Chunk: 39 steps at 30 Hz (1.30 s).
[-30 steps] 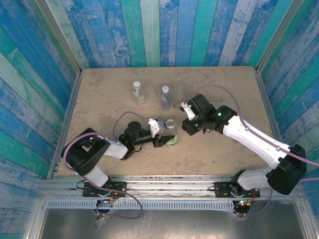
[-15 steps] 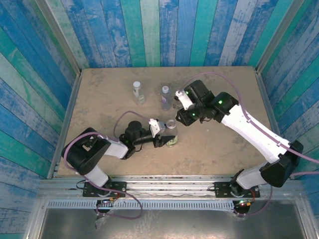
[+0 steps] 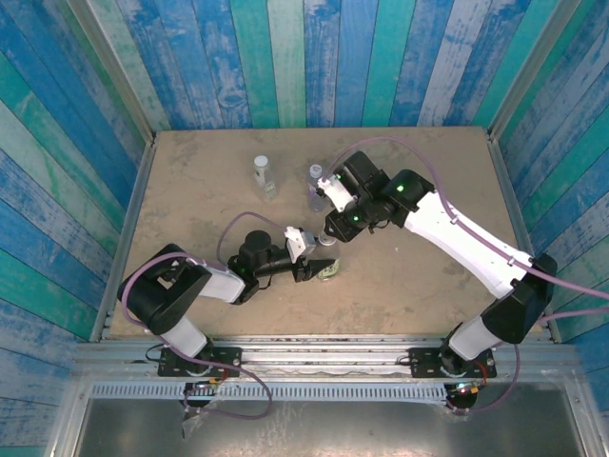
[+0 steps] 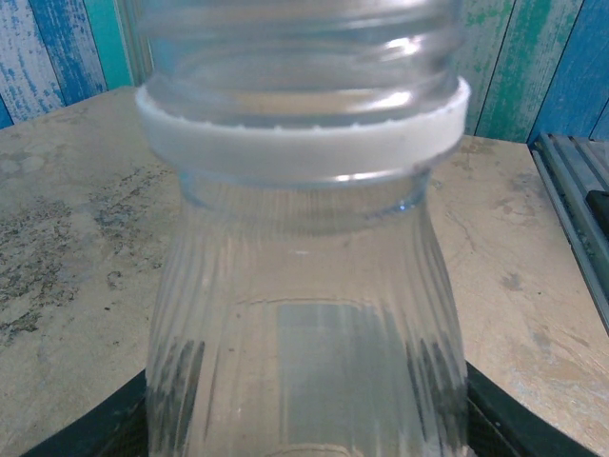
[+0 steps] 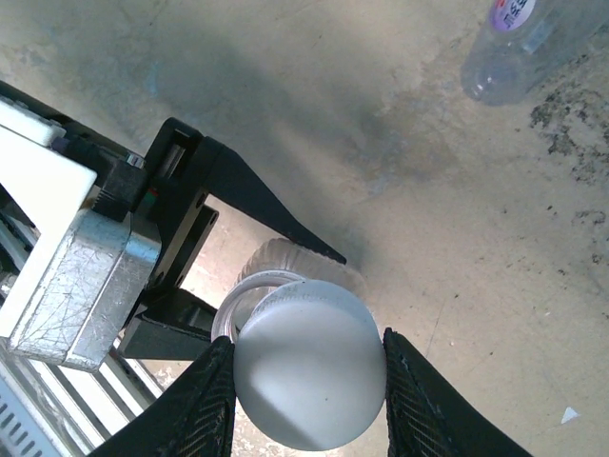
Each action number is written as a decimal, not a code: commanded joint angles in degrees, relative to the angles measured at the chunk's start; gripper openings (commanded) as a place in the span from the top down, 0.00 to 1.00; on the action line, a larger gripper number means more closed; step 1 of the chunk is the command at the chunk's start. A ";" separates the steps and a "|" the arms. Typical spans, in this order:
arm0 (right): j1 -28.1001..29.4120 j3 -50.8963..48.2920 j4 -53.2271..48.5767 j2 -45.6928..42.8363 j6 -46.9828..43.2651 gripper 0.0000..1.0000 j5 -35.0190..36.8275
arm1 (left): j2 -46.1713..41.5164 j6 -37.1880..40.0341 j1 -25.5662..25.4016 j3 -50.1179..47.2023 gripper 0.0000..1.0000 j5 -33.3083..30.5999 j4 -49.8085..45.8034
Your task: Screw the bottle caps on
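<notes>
We see blue and green plank walls closing in a sandy-brown table. The right arm reaches from the near right corner across to the middle of the table. The left arm lies low along the near edge and points to the right.

Two bottles stand well apart from the arms' bases, toward the far side. The nearly plain bottle is on the left, clear of both arms. The pink-purple labelled bottle is just beside the right arm's wrist.

The third one, the green-yellow labelled bottle, sits in the middle of the table between the two arms. The left gripper is clamped on its ribbed body, one dark finger pressed to each side. In the left wrist view it stands upright with its threaded neck bare, and we cannot tell whether its base rests on the table.

The right gripper hangs right above that neck. Its jaws are drawn in on a white cap, one finger against each side of the rim. From the right wrist, the cap overlaps the bottle's mouth a little off centre, and we cannot tell whether they touch.

A white collar ring circles the neck below the threads.
</notes>
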 commanded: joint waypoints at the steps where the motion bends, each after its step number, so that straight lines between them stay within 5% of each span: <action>1: 0.84 1.06 -1.59 0.96 -0.74 0.60 -1.13 | 2.12 1.09 0.26 0.79 0.42 0.54 -2.88; 39: 2.74 0.87 -4.40 2.41 -1.25 0.60 -2.45 | 1.94 0.92 0.24 0.02 0.41 0.49 -2.89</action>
